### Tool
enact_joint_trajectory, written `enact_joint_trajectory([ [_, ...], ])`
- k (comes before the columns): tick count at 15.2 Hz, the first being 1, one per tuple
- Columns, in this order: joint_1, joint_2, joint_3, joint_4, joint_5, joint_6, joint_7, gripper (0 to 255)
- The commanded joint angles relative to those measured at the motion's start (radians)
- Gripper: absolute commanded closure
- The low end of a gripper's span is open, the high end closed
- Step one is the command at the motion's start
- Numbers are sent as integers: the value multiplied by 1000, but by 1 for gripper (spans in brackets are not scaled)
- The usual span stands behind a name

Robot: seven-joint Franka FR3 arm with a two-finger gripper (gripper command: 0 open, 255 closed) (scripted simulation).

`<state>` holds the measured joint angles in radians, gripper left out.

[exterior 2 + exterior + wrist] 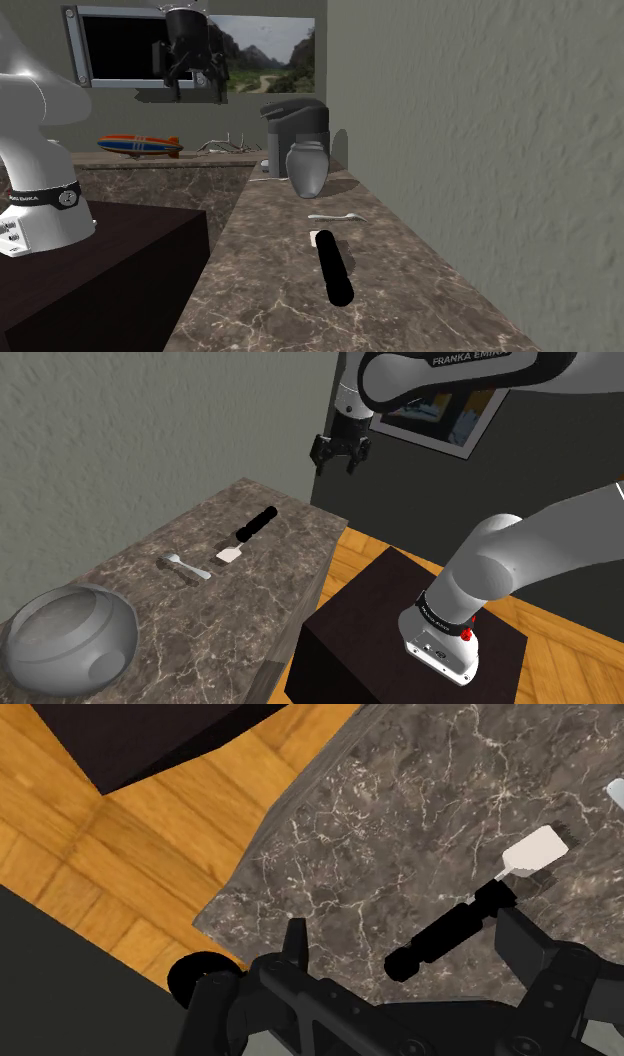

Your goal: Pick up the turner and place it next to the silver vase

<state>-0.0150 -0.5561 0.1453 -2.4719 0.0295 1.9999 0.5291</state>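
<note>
The turner (245, 536) lies flat on the marble counter (150, 602), with a black handle and a small white blade (228, 555). The silver vase (68, 638) stands at the counter's end, at the shoulder view's lower left. My gripper (340, 455) hangs open and empty, high above the counter's opposite end, well above the turner. In the wrist view the turner (452, 930) lies far below, between my spread fingers (296, 942). In the second exterior view the turner (331, 263) lies nearer the camera than the vase (308, 166), and the gripper (193, 68) is at the upper left.
A small pale spoon (186, 566) lies between turner and vase, also visible as the spoon (336, 217). A dark machine (296, 119) stands behind the vase. The dark stand (400, 632) sits on wooden floor (370, 544) beside the counter. A grey wall (120, 432) runs along the counter's far side.
</note>
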Motion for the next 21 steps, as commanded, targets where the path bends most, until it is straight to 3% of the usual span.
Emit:
enact_joint_trajectory([
  [1, -3, 48, 37, -14, 10, 61, 79, 0],
  [10, -43, 371, 178, 46, -39, 305, 434, 0],
  [16, -52, 629, 218, 162, -169, 414, 707, 0],
  [21, -6, 844, 182, 301, -281, 462, 917, 0],
])
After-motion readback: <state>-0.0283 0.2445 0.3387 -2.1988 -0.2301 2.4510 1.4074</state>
